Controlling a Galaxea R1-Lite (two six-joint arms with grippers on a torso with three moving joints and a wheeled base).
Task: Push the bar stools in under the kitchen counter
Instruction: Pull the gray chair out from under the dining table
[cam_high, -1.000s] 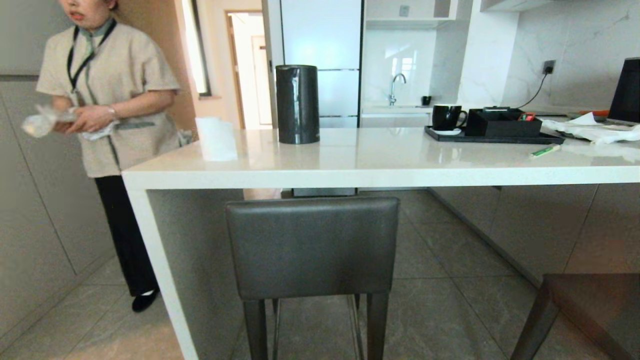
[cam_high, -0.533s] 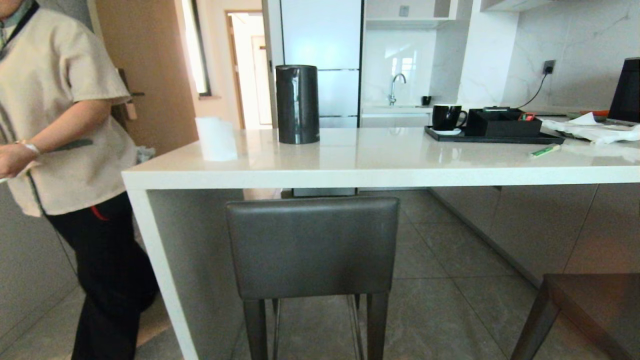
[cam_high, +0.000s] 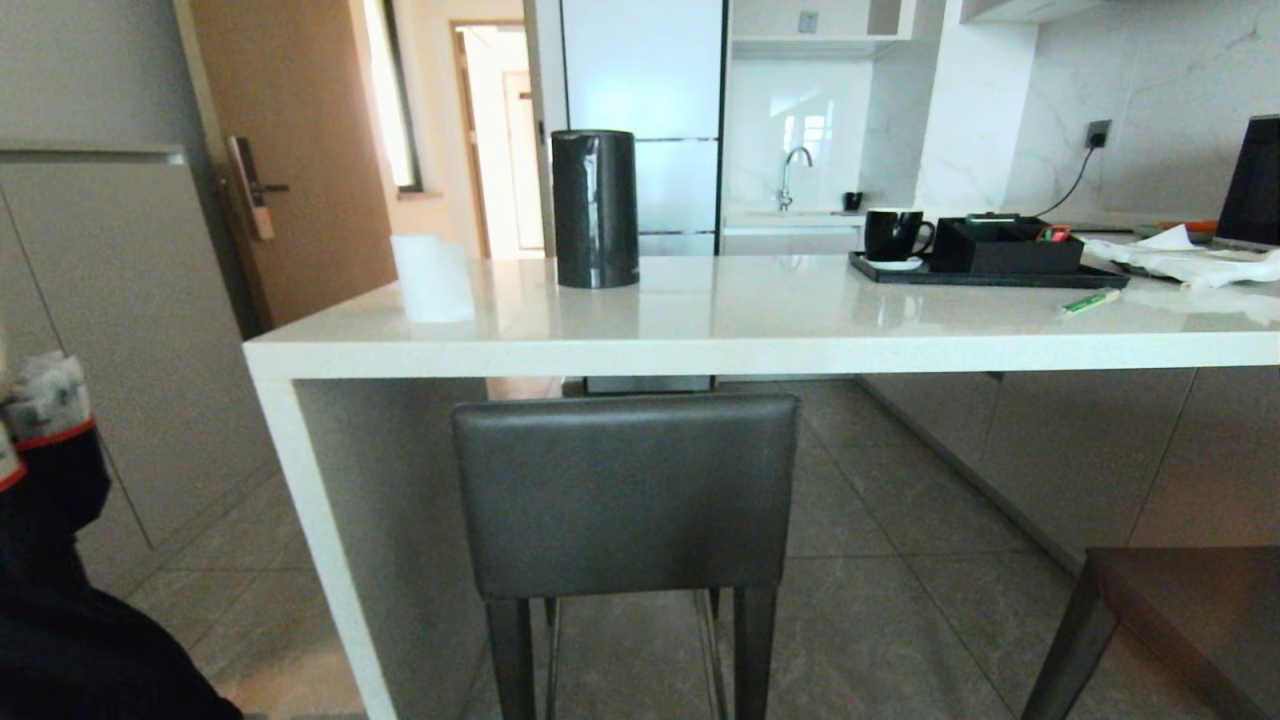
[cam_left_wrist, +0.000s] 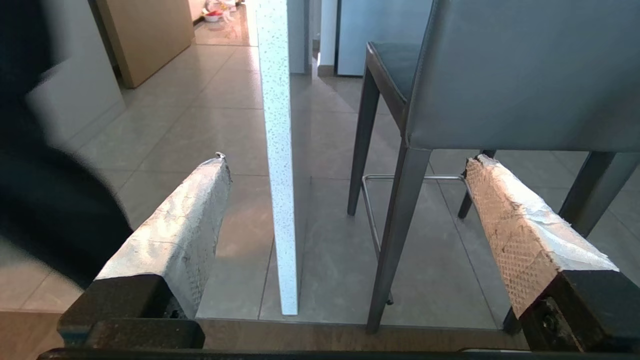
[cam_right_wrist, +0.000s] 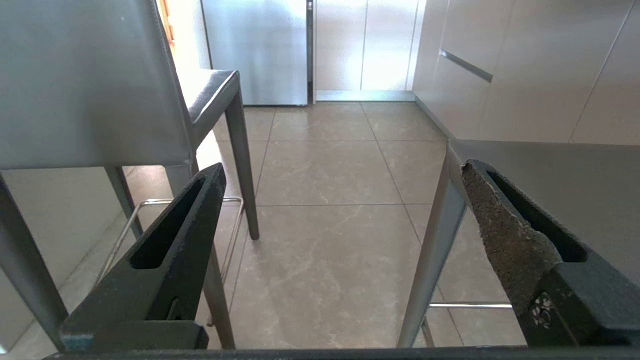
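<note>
Head view: neither arm shows; the kitchen counter (cam_high: 760, 340), the table of this scene, runs its long axis from 9 to 3 o'clock across the picture; one bar stool (cam_high: 625, 495) stands at 6 o'clock, its backrest just below the slab's edge, back face toward the camera, seat hidden; the second stool (cam_high: 1190, 620) sits at 4 o'clock, only a seat corner and one leg showing; a black kettle (cam_high: 595, 208) stands on the slab at 12 o'clock; a person's dark clothing (cam_high: 60, 620) fills the 8 o'clock corner.

Left wrist view: the left gripper (cam_left_wrist: 345, 167) is held low and level, its jaws spread wide and empty; it shows the first stool's seat, legs and footrail (cam_left_wrist: 372, 215), beside the white end panel (cam_left_wrist: 280, 165).

Right wrist view: the right gripper (cam_right_wrist: 342, 167) is likewise low and level, its jaws wide apart, holding nothing; the first stool appears at 10 o'clock, the second stool's seat at 3 o'clock.
</note>
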